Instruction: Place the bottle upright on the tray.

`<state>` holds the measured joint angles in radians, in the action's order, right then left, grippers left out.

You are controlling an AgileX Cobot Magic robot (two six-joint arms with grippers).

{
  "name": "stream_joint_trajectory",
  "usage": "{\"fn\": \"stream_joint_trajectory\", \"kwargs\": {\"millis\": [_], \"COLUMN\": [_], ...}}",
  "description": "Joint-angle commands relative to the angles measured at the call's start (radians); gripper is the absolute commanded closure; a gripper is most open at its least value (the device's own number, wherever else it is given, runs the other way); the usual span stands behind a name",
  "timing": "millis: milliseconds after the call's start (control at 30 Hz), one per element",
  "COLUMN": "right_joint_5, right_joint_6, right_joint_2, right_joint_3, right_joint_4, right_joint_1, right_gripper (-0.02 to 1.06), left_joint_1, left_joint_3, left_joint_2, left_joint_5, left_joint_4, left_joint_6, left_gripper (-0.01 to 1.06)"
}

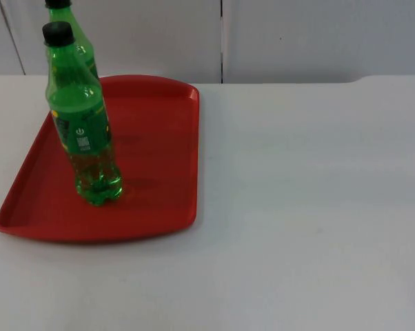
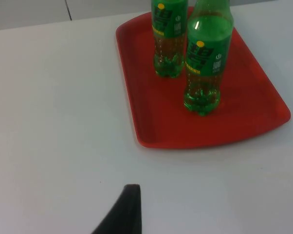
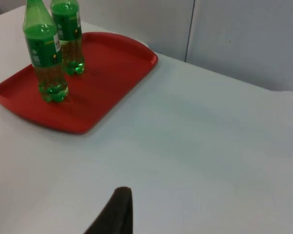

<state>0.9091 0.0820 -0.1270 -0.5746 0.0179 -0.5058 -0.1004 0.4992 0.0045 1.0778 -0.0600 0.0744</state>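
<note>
Standing upright, two ribbed green plastic bottles (image 1: pixel 83 121) (image 1: pixel 73 31), glossy red rimmed tray (image 1: pixel 163 152), finger spread unreadable.

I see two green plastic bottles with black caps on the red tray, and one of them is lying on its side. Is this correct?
Not quite. Both green plastic bottles stand upright on the red plastic tray: the nearer bottle and the farther bottle behind it. The right wrist view shows it best. The rest is correct.
</note>
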Motion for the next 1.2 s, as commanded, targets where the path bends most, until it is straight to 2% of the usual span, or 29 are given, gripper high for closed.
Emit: {"fn": "stream_joint_trajectory", "kwargs": {"millis": [0, 33, 167, 567, 667, 1167], "right_joint_5": [0.079, 0.079, 0.146, 0.17, 0.17, 0.17], "right_joint_6": [-0.036, -0.036, -0.143, -0.132, -0.089, -0.074], "right_joint_2": [0.069, 0.069, 0.127, 0.127, 0.127, 0.127], "right_joint_3": [0.003, 0.003, 0.013, 0.058, 0.058, 0.058], "right_joint_4": [0.036, 0.036, 0.102, 0.047, 0.018, 0.006], "right_joint_1": [-0.005, -0.005, -0.005, -0.005, -0.005, -0.005], "right_gripper": [-0.01, -0.01, -0.01, -0.01, -0.01, -0.01], "left_joint_1": [0.0, 0.0, 0.0, 0.0, 0.0, 0.0], "left_joint_3": [-0.004, -0.004, -0.004, -0.004, -0.004, -0.004], "left_joint_2": [-0.004, -0.004, -0.004, -0.004, -0.004, -0.004], "left_joint_5": [-0.002, -0.002, -0.002, -0.002, -0.002, -0.002], "left_joint_4": [-0.004, -0.004, -0.004, -0.004, -0.004, -0.004], "left_joint_6": [-0.001, -0.001, -0.001, -0.001, -0.001, -0.001], "left_gripper": [0.0, 0.0, 0.0, 0.0, 0.0, 0.0]}}
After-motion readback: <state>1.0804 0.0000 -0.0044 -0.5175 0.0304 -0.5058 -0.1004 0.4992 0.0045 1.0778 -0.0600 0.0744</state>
